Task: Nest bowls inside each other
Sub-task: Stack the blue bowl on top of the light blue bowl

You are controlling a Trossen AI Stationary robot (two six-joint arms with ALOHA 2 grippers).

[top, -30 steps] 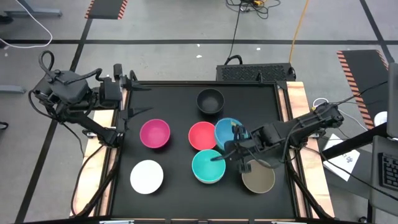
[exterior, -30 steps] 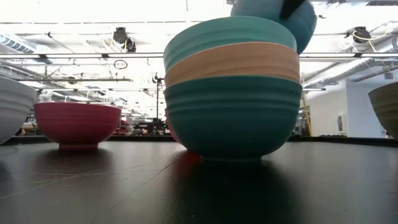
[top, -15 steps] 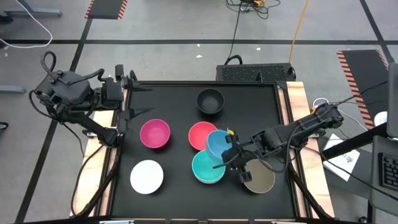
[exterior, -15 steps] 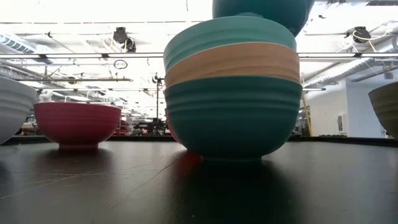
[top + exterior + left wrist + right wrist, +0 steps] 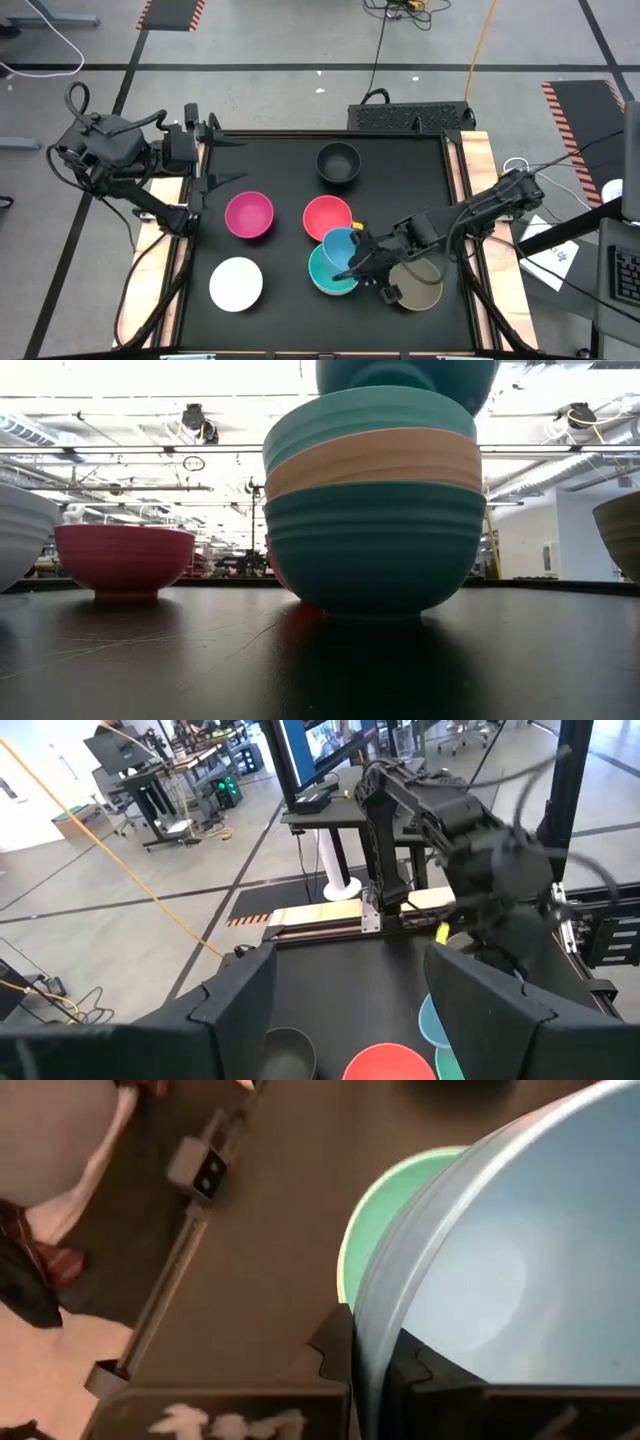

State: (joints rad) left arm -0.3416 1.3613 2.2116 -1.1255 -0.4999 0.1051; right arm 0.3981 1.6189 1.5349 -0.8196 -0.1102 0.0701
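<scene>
My right gripper (image 5: pixel 352 258) is shut on the blue bowl (image 5: pixel 340 243), which hangs over the far side of a stack of three nested bowls (image 5: pixel 330 274). In the low view the stack (image 5: pixel 372 510) is teal at the bottom, peach in the middle and green on top. The blue bowl's underside (image 5: pixel 405 374) shows just above it. The red (image 5: pixel 325 214), magenta (image 5: pixel 249 214), black (image 5: pixel 338 162), white (image 5: pixel 236 283) and taupe (image 5: pixel 418 286) bowls stand apart on their bases. My left gripper (image 5: pixel 207 152) waits open at the table's far left corner. My right gripper pinches the blue bowl's rim (image 5: pixel 372 1320) on the side toward the table's right, one finger (image 5: pixel 338 1352) outside the wall and the other inside. The fingers come steeply down from the right. The bowl is lifted clear, above the green bowl (image 5: pixel 385 1210) on top of the stack.
The black mat (image 5: pixel 280 170) has wooden rails on its left and right edges. Bare mat lies between the magenta and black bowls and along the near edge. The red bowl sits just beyond the stack, the taupe bowl just to its right under my right arm.
My right gripper has carried the blue bowl toward the table's near left, from beside the red bowl to above the stack. In the low view the bowl has come in from the upper right and now sits over the right part of the stack.
</scene>
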